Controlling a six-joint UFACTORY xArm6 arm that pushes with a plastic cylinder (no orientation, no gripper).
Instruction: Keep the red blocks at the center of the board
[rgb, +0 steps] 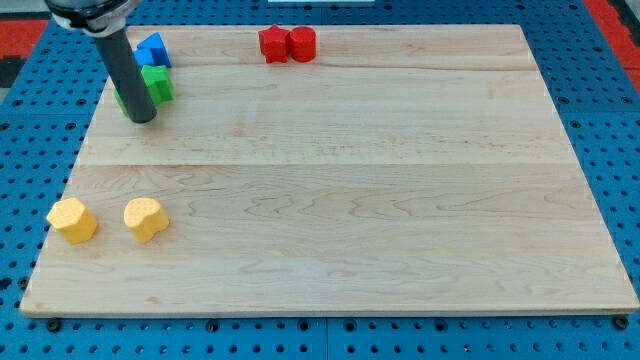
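Two red blocks sit side by side at the view's top edge of the board, a little left of middle: a star-like red block (272, 44) and a round red block (302, 43), touching each other. My tip (141, 118) rests on the board at the view's upper left, far to the left of the red blocks. It stands just below and left of a green block (156, 84), which the rod partly hides.
A blue block (152, 50) sits above the green one near the top left corner. Two yellow blocks lie at the lower left: a hexagonal one (72, 219) and a heart-like one (145, 219). The wooden board (350, 200) lies on a blue pegboard.
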